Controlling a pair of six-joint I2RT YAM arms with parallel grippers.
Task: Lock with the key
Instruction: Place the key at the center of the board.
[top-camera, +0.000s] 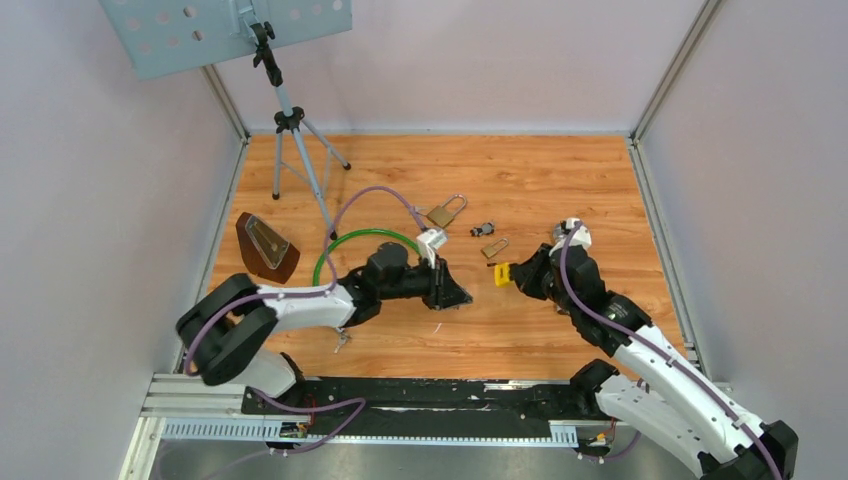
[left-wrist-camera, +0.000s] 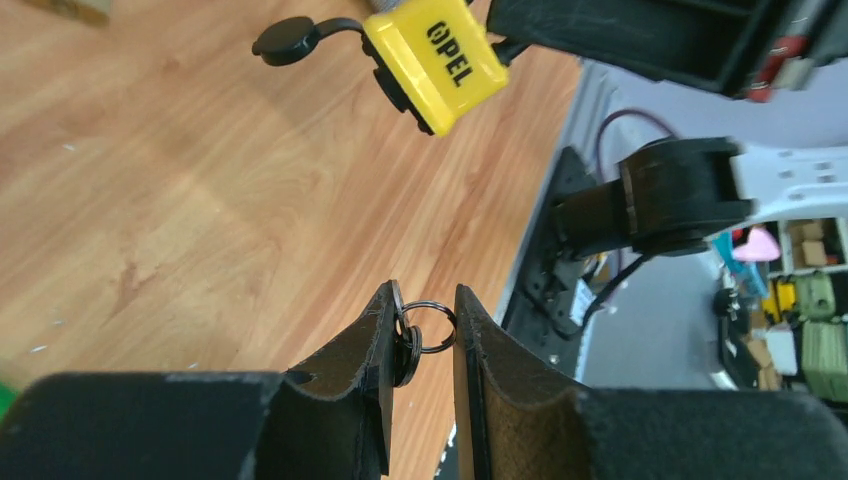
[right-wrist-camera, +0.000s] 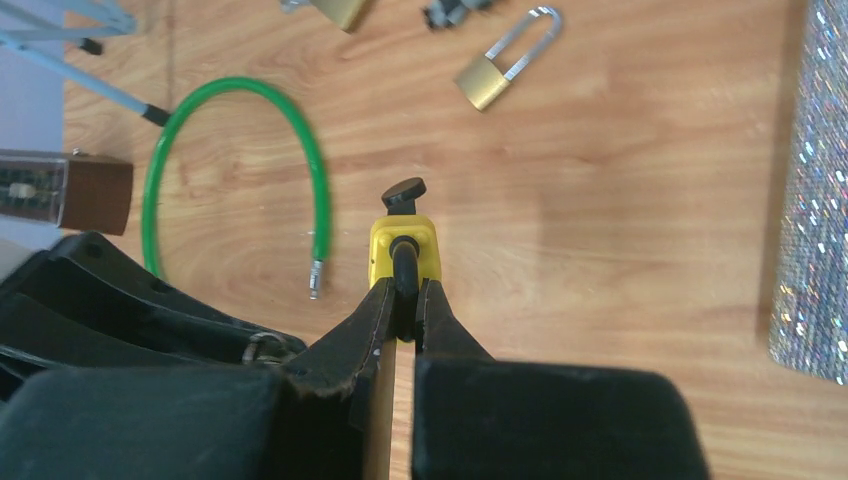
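Note:
A yellow lock (top-camera: 503, 274) marked OPEL hangs above the wooden floor, with my right gripper (top-camera: 512, 274) shut on the black part at its back. In the right wrist view the lock (right-wrist-camera: 402, 250) sits just past the closed fingertips of the right gripper (right-wrist-camera: 405, 290), and its black dust cap (right-wrist-camera: 404, 192) hangs open. My left gripper (left-wrist-camera: 424, 300) grips the key (left-wrist-camera: 405, 345) flat against one finger, with the key's ring (left-wrist-camera: 432, 326) spanning the gap. The lock (left-wrist-camera: 437, 62) is ahead of it, apart. From above, the left gripper (top-camera: 462, 296) points at the lock.
A green cable (top-camera: 365, 240) with a metal pin end (right-wrist-camera: 316, 275) loops on the floor behind the left arm. A brass padlock (top-camera: 445, 213), a small bunch of keys (top-camera: 483, 229) and another small lock (top-camera: 495, 247) lie behind. A brown metronome (top-camera: 265, 247) and a tripod (top-camera: 290, 130) stand left.

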